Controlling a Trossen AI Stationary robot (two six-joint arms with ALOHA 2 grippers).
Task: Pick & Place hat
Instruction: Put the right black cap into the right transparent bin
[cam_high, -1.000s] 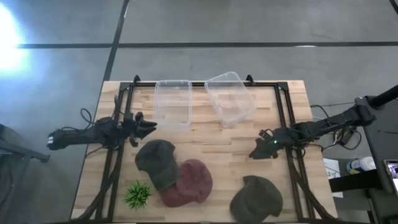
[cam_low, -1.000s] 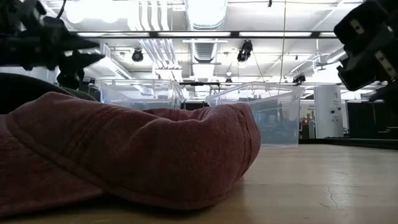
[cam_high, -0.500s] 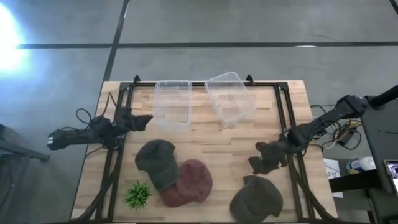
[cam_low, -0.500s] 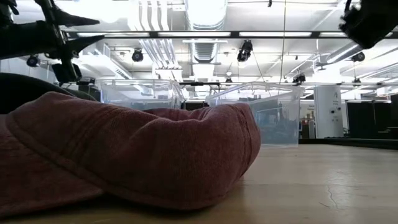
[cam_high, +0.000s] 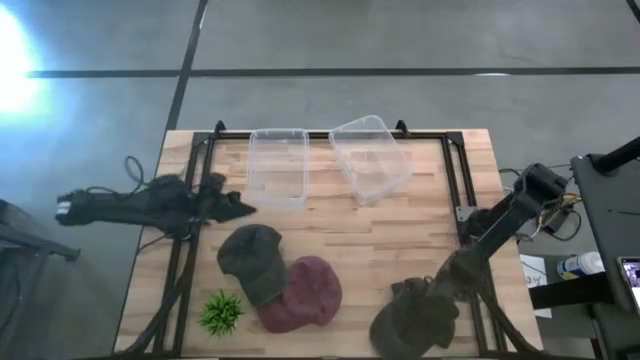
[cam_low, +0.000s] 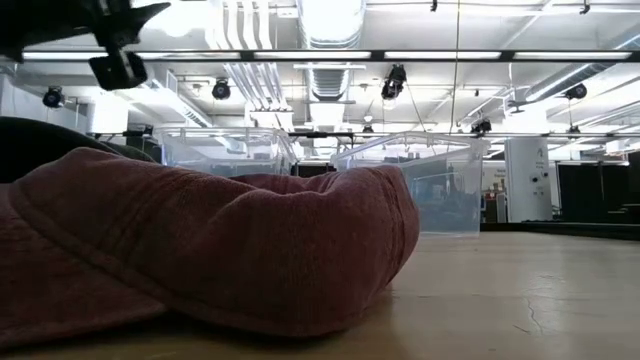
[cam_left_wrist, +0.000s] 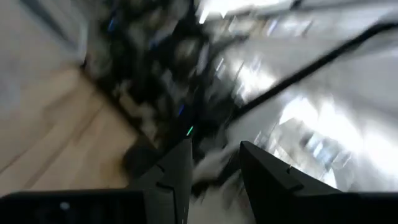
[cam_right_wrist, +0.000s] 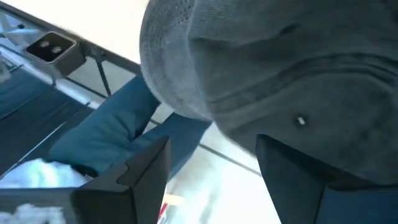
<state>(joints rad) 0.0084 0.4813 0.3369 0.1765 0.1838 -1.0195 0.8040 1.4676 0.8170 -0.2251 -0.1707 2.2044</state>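
While the left gripper hangs beside the near clear bin with its fingers parted and nothing between them, the right gripper has swung over from mid-table to the olive hat at the table's front right corner. A second ago that arm hovered above the boards near the right rail; now it is stretched toward the front, its claw at the hat's back edge. The wrist camera shows both fingers spread wide, with the hat's crown filling the space just ahead and the cloth not yet pinched. That places the job at the reach, with the grasp still to come.

Two more hats lie untouched at front left: a dark green hat overlapping a maroon hat, with a small green plant beside them. A second clear bin sits tilted at the far edge, empty like the first, so either looks a likely drop point. Soft cloth may bunch or slip when the claw closes.
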